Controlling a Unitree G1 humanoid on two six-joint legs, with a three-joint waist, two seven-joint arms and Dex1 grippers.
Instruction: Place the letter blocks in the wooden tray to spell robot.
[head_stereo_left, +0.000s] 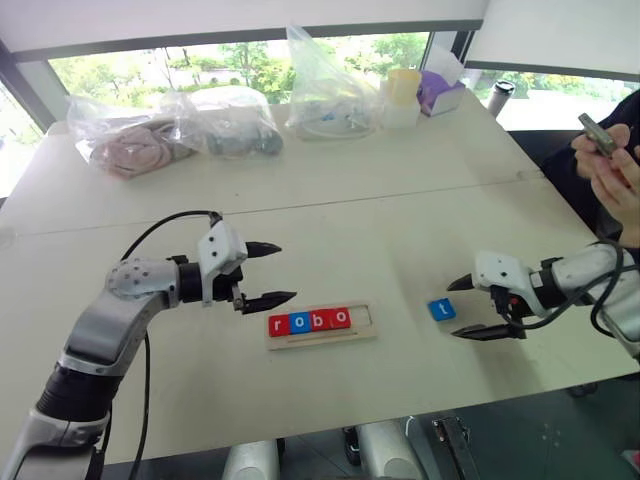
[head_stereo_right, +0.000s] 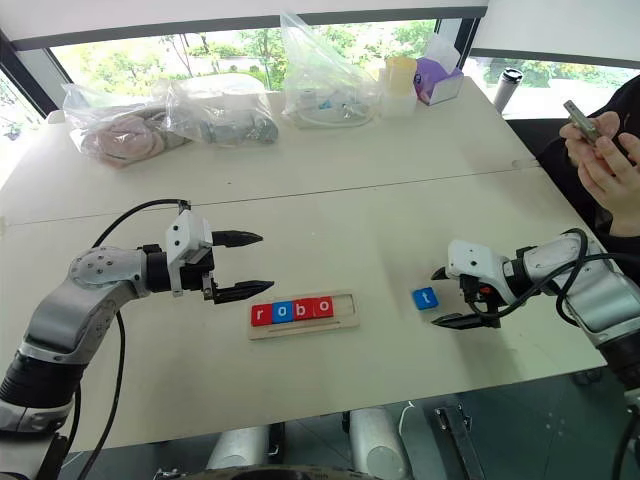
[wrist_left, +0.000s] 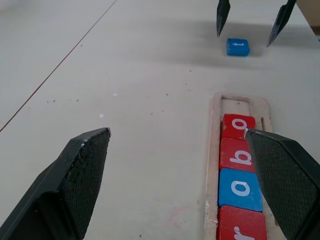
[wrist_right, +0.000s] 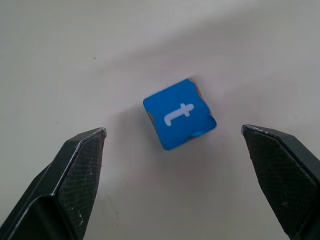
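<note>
risk sits with the blue t block (wrist_right: 179, 113), which lies skewed on the table between our right gripper's (head_stereo_left: 464, 307) wide-spread fingers, right of the wooden tray (head_stereo_left: 361, 331) holding r, o, b, o; closing could spin it away. our left gripper (head_stereo_left: 266, 273) hangs wide, empty.

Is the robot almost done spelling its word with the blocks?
Nearly! Four letter blocks already sit in the wooden tray, reading r, o, b, o. The blue t block lies on the table to the tray's right, not yet picked up. The right end effector is open around it. The left end effector hovers open by the tray. Only the t is left.
</note>
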